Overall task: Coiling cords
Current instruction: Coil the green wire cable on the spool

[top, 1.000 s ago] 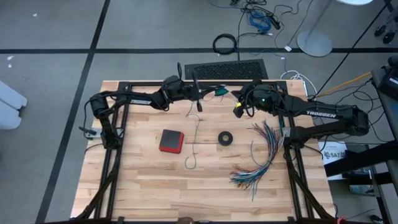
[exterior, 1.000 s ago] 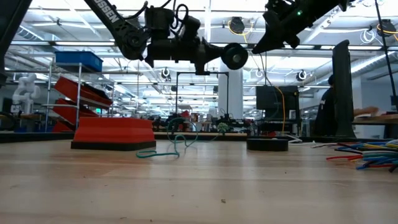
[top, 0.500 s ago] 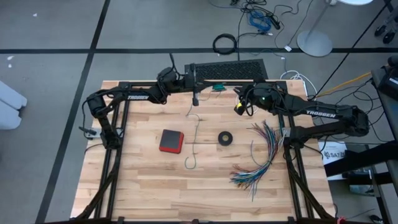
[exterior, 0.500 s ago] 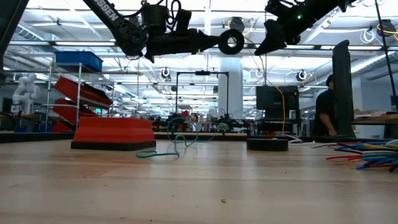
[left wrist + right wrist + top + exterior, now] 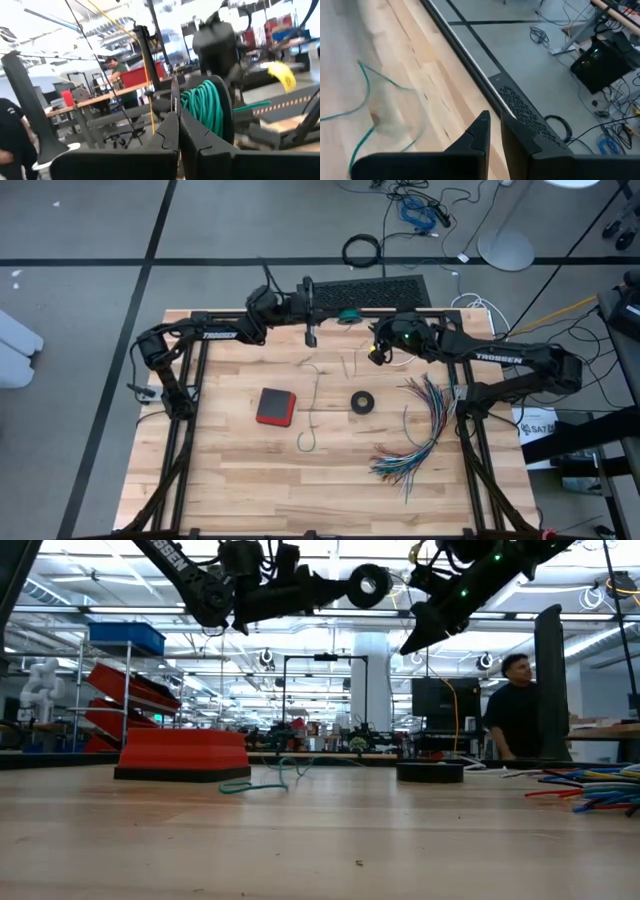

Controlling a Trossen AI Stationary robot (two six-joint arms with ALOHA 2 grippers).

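Hovering high above the desk's (image 5: 230,480) far edge, the left gripper (image 5: 178,116) has its jaws clenched on a spool (image 5: 207,111) wound with teal cord (image 5: 199,105). The cord's free length (image 5: 312,408) trails across the desk between the red block (image 5: 275,406) and the black ring (image 5: 362,402). The right gripper (image 5: 493,126) hangs nearby, jaws slightly parted, apparently empty. Winding could drag the tail into the multicoloured wires (image 5: 420,435) or snag, tangling the slack.
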